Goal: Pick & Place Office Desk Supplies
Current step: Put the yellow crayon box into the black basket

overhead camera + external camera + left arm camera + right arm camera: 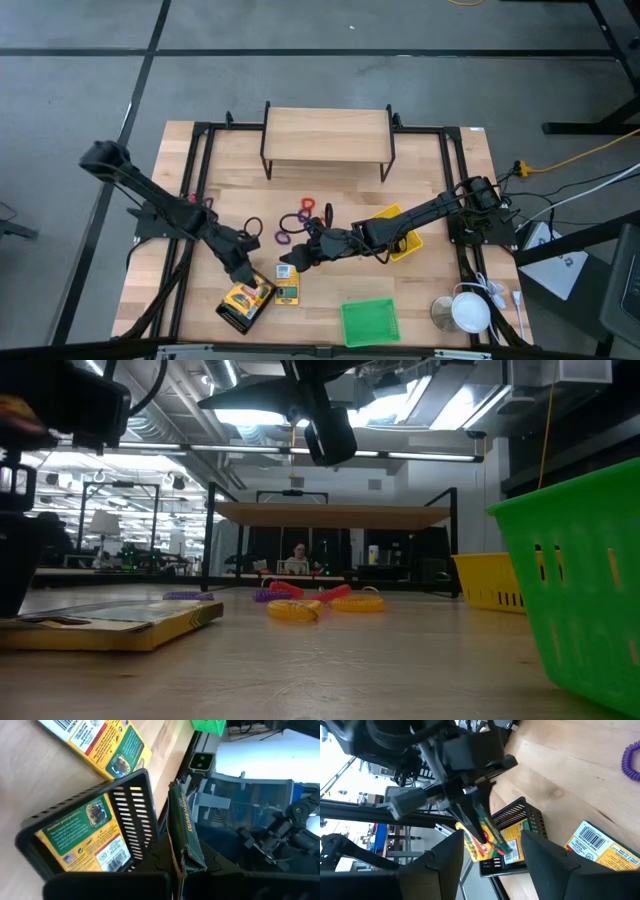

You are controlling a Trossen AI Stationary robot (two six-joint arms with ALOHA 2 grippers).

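Note:
My left gripper (243,272) is shut on a flat yellow-and-green crayon box (183,827) just above the black mesh tray (243,308) near the table's front left. The tray holds another crayon box (85,837). One more box (287,284) lies flat on the table beside the tray. Coloured rings (300,215) lie on the table's middle. My right gripper (492,870) hangs open above the table right of the tray, holding nothing, and faces the left gripper (470,805). My left gripper pinches the crayon box by its two flat faces near the upper end (479,822), between its two fingers. The fingers slant down from the table's left. The box hangs tilted below them, its lower end (504,849) over the tray's open top.
A yellow bin (402,232) sits under the right arm and a green bin (370,322) stands at the front edge. A wooden shelf (328,135) stands at the back. A cup and white items (465,310) sit at the front right corner.

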